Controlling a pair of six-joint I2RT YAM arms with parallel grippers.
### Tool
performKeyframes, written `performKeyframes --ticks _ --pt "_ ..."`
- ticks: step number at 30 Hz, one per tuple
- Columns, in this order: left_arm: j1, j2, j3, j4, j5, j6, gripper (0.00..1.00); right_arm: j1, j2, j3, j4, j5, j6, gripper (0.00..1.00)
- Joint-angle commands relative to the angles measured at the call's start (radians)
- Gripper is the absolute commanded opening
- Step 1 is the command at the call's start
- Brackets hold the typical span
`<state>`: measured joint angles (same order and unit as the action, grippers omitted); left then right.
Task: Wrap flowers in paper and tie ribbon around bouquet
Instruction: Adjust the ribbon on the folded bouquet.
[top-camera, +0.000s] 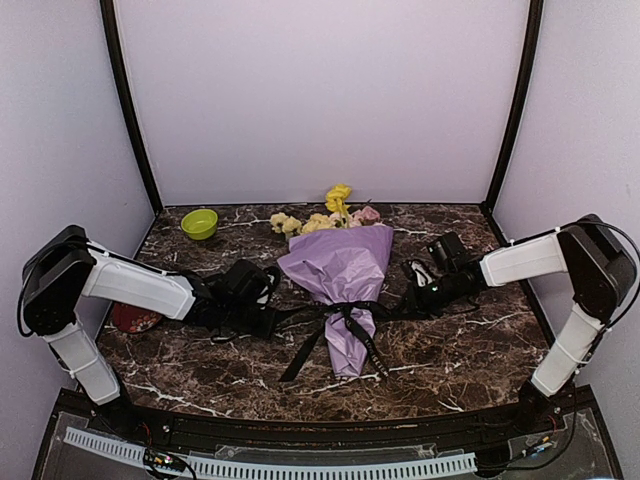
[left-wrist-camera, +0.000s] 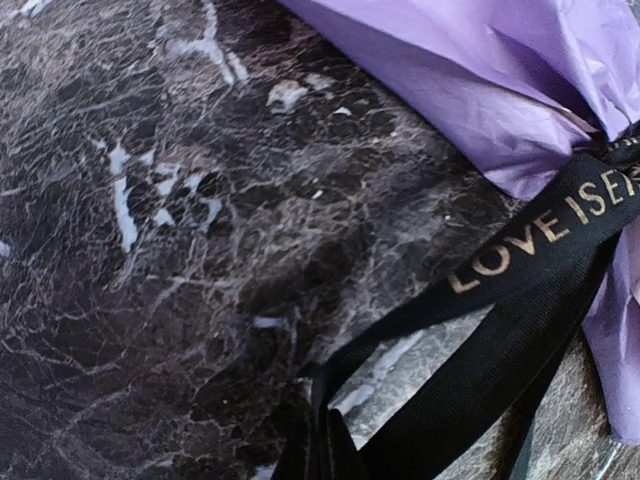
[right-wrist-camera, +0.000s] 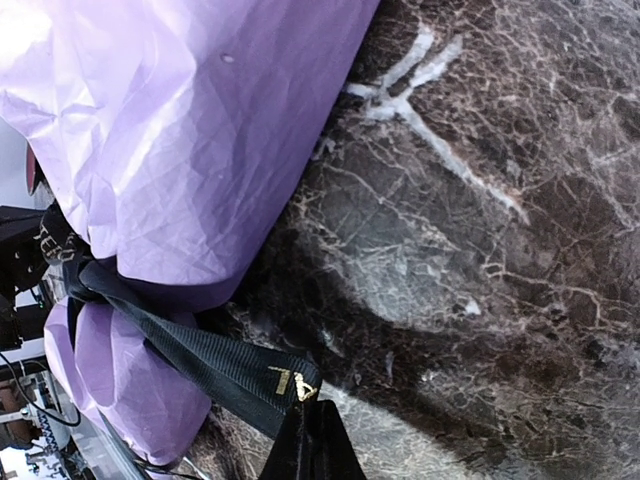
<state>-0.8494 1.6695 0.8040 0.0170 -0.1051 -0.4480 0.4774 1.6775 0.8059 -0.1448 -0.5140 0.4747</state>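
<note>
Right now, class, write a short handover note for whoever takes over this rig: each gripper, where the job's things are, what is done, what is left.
Grippers: left gripper shut on a ribbon strand left of the knot; right gripper shut on the strand right of it.
Things: bouquet lies mid-table, flowers toward the far wall, paper coned round the stems.
Done: wrapping; ribbon crossed at the narrow waist, two tails trailing nearward.
Left: knot tightness unclear; probably pull snug, then release.
</note>
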Motion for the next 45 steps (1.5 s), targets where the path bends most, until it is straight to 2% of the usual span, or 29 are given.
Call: performKeyframes --ticks 1,9,17,27,32,36,37,41,45 --pt "0.009 -0.006 -0.034 -0.064 0.033 -0.091 0.0 -0.006 0.0 0.007 -0.04 0.041 -0.039 0.0" --pt "0.034 -0.007 -0.092 -0.111 0.059 -0.157 0.0 -0.028 -0.04 -0.013 -0.13 0.103 -0.077 0.0" --pt "0.062 -0.01 -0.127 -0.145 0.071 -0.185 0.0 -0.029 -0.07 -0.051 -0.177 0.093 -0.094 0.0" --pt "0.076 0.015 -0.174 -0.111 0.111 -0.221 0.0 -0.029 -0.077 -0.115 -0.169 0.055 -0.077 0.0" --pt "0.078 0.041 -0.167 -0.112 0.11 -0.211 0.0 -0.029 -0.077 -0.111 -0.164 0.046 -0.073 0.0" --pt "0.075 0.043 -0.136 -0.071 0.158 -0.143 0.0 -0.029 -0.117 -0.052 -0.209 0.086 -0.086 0.0" --pt "0.074 0.042 -0.127 -0.059 0.169 -0.134 0.0 -0.029 -0.129 -0.027 -0.222 0.095 -0.088 0.02" --pt "0.064 0.036 -0.091 -0.023 0.202 -0.097 0.0 -0.027 -0.181 0.043 -0.247 0.1 -0.084 0.26" --pt "0.062 0.032 -0.084 -0.046 0.184 -0.081 0.0 0.002 -0.239 0.051 -0.286 0.093 -0.1 0.39"
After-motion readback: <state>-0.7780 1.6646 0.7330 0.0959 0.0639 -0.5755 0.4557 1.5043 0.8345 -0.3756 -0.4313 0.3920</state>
